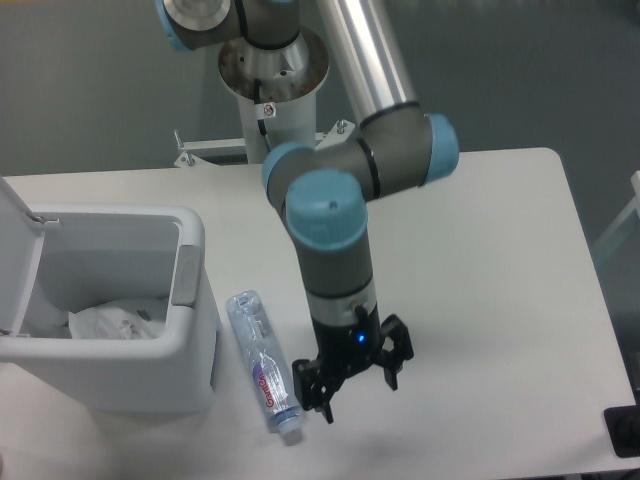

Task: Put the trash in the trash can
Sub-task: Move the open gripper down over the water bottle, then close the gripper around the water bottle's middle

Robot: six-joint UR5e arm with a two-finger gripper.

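Inside, trash can (190, 345) holds plastic bag (110, 322).

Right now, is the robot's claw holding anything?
No. The gripper is open and empty, just right of the bottle lying on the table.

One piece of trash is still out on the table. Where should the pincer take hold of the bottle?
Take the bottle across its labelled middle, from above. It lies flat, cap toward the front edge, and the open pincer is already beside it.

Spread fingers (327, 408) just beside bottle (264, 364)
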